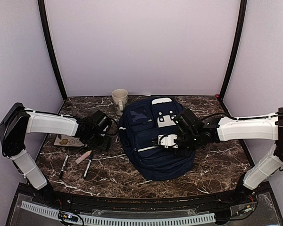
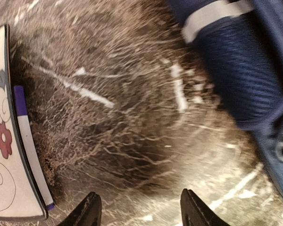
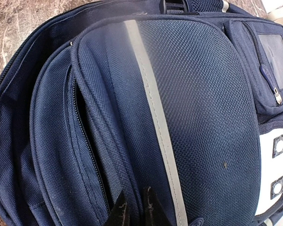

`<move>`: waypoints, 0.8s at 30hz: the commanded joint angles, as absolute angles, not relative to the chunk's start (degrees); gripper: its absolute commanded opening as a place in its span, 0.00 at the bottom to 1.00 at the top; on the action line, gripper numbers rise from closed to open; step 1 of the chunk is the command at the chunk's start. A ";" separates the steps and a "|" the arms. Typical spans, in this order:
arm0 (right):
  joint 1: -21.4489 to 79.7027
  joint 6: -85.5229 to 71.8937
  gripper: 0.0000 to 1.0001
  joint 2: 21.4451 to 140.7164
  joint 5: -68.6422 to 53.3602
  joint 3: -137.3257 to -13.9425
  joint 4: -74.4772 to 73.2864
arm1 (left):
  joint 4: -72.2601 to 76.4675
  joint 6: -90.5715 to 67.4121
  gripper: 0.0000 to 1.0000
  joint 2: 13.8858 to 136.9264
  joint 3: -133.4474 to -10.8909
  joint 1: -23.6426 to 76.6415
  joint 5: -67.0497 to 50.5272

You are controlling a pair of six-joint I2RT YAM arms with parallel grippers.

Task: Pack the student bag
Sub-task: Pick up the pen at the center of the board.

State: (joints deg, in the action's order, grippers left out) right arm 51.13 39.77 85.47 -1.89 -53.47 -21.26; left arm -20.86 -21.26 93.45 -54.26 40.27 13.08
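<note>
The student bag [image 1: 155, 150] lies flat mid-table, navy with pale stripes and a white front patch. My right gripper [image 1: 159, 140] rests on its front. In the right wrist view the gripper [image 3: 135, 200] is shut on a fold of the bag's fabric [image 3: 132, 141] beside an open zipper slit [image 3: 87, 141]. My left gripper [image 1: 106, 143] hovers low over the table just left of the bag. In the left wrist view it [image 2: 139, 203] is open and empty over bare marble, with the bag's side [image 2: 245, 70] at the upper right.
A patterned notebook [image 1: 68, 140] lies under my left arm, with a purple-and-white pen [image 2: 30, 141] along its edge [image 2: 2, 155]. A black marker [image 1: 64, 165], a pink pen [image 1: 83, 157] and another pen [image 1: 88, 166] lie in front. A cream mug [image 1: 120, 100] stands behind the bag.
</note>
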 commanded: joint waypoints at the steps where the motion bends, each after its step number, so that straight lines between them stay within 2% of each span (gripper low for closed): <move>1: 51.20 38.18 0.09 84.43 -1.66 -54.41 -18.55 | -22.46 -22.26 0.63 96.58 -55.65 38.82 16.23; 15: 51.17 38.21 0.08 85.49 -2.97 -54.14 -19.15 | -25.84 -24.88 0.74 101.17 -57.49 36.92 25.42; 24: 51.16 38.26 0.08 86.37 -3.16 -54.14 -19.51 | -24.70 -25.40 0.76 101.69 -56.15 35.60 25.66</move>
